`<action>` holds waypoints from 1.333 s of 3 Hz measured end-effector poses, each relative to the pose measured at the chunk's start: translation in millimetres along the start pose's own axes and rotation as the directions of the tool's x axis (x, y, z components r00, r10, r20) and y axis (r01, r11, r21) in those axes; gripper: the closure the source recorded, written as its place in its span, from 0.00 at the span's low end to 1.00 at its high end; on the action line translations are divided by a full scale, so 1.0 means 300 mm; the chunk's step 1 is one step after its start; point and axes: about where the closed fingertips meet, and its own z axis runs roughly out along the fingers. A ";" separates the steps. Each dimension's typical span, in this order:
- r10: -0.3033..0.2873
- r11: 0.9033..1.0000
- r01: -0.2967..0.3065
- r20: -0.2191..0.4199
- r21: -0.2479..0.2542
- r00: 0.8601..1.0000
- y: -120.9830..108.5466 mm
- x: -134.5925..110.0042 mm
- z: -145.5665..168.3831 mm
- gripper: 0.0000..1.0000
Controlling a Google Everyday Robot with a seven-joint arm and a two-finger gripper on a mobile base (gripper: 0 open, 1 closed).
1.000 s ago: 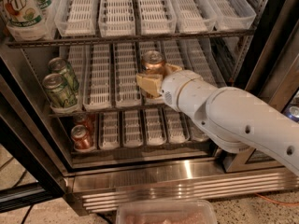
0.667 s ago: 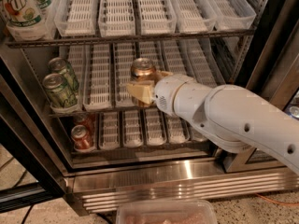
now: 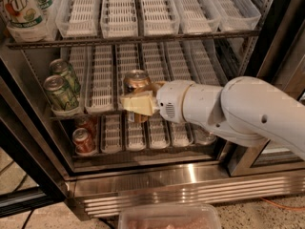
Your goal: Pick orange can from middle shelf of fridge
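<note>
Camera view shows us the risks from the left. The two green cans [image 3: 62, 86] stand at the front of the middle shelf [image 3: 104, 75], near the grasp, so a sideways swing on the way out could, we judge, knock them off the edge. Just right of them, the orange can [image 3: 137, 79] sits over a centre lane at the shelf's front lip. The gripper [image 3: 139, 99] has its fingers clamped on the can's body, one pale pad across the front. The hold looks low and off to one side, so the can might tilt or slip if it is pulled fast, or its base might catch on the tray's front lip. Further right, the bulky white arm [image 3: 248, 113] fills the opening of the fridge [image 3: 167, 185], and we think it could brush the dark frame while backing out. As for what we cannot see, the 7UP bottle [image 3: 19, 8] at upper left is cut off by the edge. The can's middle is hidden behind the pad, and we cannot tell whether it rests on the tray or is lifted. The far finger is mostly out of sight, and the arm covers the shelf's right-hand lanes.
</note>
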 end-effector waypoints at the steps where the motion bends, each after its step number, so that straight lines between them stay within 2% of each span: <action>1: 0.014 0.989 -0.016 -0.017 -0.146 1.000 0.039 0.008 -0.017 1.00; 2: 0.015 0.954 -0.022 -0.025 -0.300 1.000 0.092 0.020 -0.050 1.00; 3: 0.002 0.906 -0.015 -0.031 -0.424 1.000 0.147 0.037 -0.083 1.00; 4: -0.002 0.894 -0.015 -0.038 -0.447 0.999 0.169 0.042 -0.091 1.00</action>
